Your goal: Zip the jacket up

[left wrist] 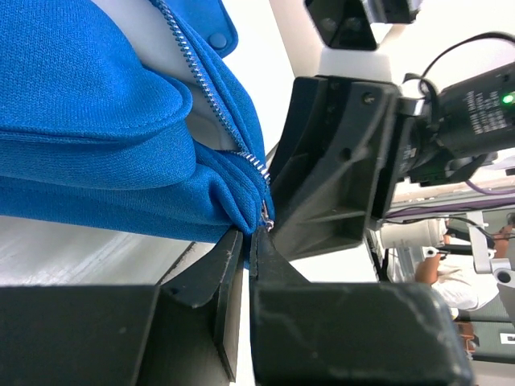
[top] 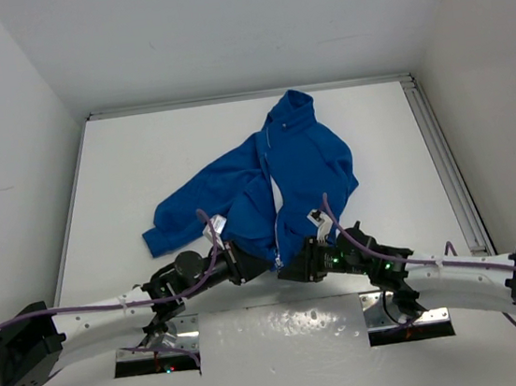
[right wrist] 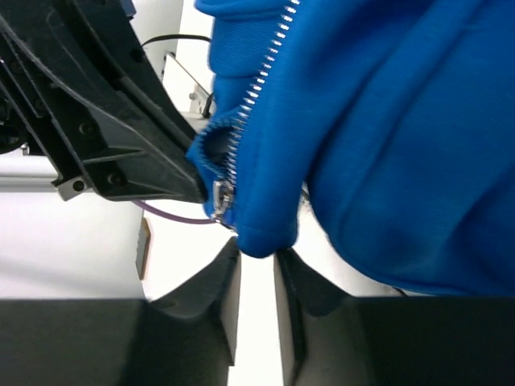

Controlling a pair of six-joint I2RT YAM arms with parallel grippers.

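Left jaws: I read them pressed almost together on a sliver of hem of the bright royal-blue fleece jacket [top: 297, 165] | right jaws: a narrow slit apart, hem corner at their tips, grip I cannot tell | silver zipper slider [right wrist: 219, 198] just beside | jacket rumpled mid white counter [top: 132, 161], collar far.

White counter [top: 115, 182], matte, boxed in on three sides by plain white walls: left wall [top: 7, 139], far wall [top: 238, 26], right wall [top: 494, 79]. Metal strip [top: 228, 100] along far edge, aluminium rail [top: 444, 161] down right edge. Glare [top: 284, 326] at near edge, centre. Beyond the counter, blurred: possibly a person [left wrist: 451, 277] in white.
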